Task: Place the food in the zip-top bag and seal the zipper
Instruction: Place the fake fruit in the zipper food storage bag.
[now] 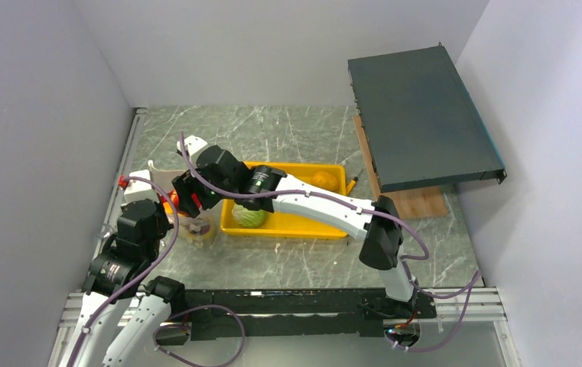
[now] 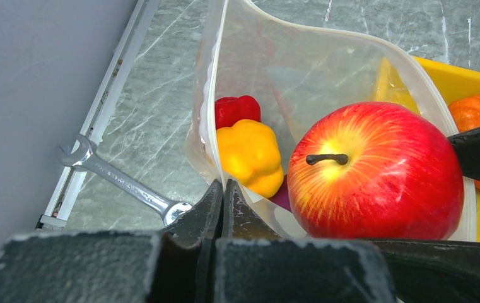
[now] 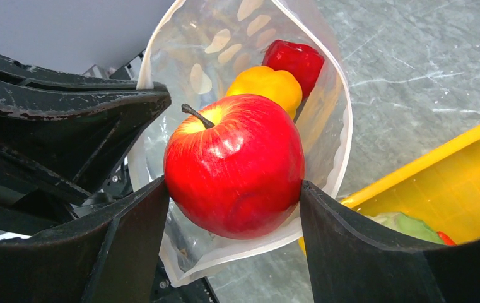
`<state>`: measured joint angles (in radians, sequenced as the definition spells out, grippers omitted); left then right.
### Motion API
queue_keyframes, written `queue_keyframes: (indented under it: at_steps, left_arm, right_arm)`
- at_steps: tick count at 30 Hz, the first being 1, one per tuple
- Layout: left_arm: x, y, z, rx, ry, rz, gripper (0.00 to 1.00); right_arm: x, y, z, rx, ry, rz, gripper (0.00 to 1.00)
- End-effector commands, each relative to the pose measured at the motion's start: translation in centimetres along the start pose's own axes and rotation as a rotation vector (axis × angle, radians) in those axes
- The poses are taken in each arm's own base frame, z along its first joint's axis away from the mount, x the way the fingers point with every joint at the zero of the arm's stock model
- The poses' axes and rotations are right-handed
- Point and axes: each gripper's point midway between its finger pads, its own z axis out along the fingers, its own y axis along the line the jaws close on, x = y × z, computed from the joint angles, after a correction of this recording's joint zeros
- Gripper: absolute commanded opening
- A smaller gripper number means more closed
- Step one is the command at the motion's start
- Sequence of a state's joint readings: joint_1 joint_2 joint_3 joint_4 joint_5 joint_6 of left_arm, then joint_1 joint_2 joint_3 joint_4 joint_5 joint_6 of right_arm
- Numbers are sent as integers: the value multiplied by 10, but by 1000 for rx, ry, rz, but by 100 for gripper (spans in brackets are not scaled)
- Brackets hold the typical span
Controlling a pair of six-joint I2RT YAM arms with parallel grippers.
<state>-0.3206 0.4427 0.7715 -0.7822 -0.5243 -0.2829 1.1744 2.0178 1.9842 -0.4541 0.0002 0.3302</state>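
The bag [image 2: 287,69] stands near the left edge of the surface, just beside the yellow tray [image 1: 303,227]. Its mouth faces up and is wide open. A red pepper [image 2: 237,108] and a yellow pepper [image 2: 250,154] lie inside it.

The left jaws are pinched tight on the bag's rim, by the zipper [image 2: 207,82]. They hold the mouth open.

The right jaws are spread wide around a big red apple [image 3: 234,170], one on each side. They hold it right at the mouth of the bag. I cannot tell if the apple touches the rim.

A cabbage [image 1: 249,216] and a pumpkin [image 2: 477,110] wait in the tray. A wrench [image 2: 123,183] lies by the left edge of the surface.

Here is what I think could go wrong. The apple is round and shiny, so it could slip out of the jaws too soon. It is almost as wide as the mouth. If it lands on the rim, it may roll off onto the surface. It could also push the thin bag down and tug the rim out of the left jaws. Then the bag would flop shut. The peppers are under it, so the apple may sit high. A full bag would make the zipper hard to close.
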Motion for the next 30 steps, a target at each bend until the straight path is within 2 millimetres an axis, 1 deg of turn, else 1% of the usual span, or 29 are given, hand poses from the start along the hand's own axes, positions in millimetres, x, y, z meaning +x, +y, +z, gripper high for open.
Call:
queue_keyframes:
  at_steps: [1, 8, 11, 15, 18, 20, 25, 27, 30]
  left_arm:
    - [-7, -1, 1, 1, -30, -20, 0]
    - [-7, -1, 1, 0, -30, -21, 0]
    - [-7, -1, 1, 1, -31, -21, 0]
    - [-7, -1, 1, 1, -29, -20, 0]
    - [-7, -1, 1, 1, -29, -20, 0]
    - [-7, -1, 1, 2, -29, -20, 0]
    - [-7, -1, 1, 0, -30, -21, 0]
    - [-7, -1, 0, 3, -31, -20, 0]
    - [-8, -1, 0, 2, -33, -23, 0]
  right_arm:
    - [-24, 7, -8, 5, -63, -10, 69]
    - [-31, 7, -16, 20, -81, -27, 83]
    - [-34, 7, -18, 24, -86, -32, 87]
    - [-38, 7, -23, 30, -95, -36, 88]
    - [-44, 6, -31, 42, -111, -40, 88]
    - [-50, 3, -39, 56, -130, -45, 88]
    - [-65, -7, -73, 115, -194, -62, 90]
    - [-70, -15, -88, 157, -230, -70, 91]
    - [-70, -32, -110, 234, -272, -81, 92]
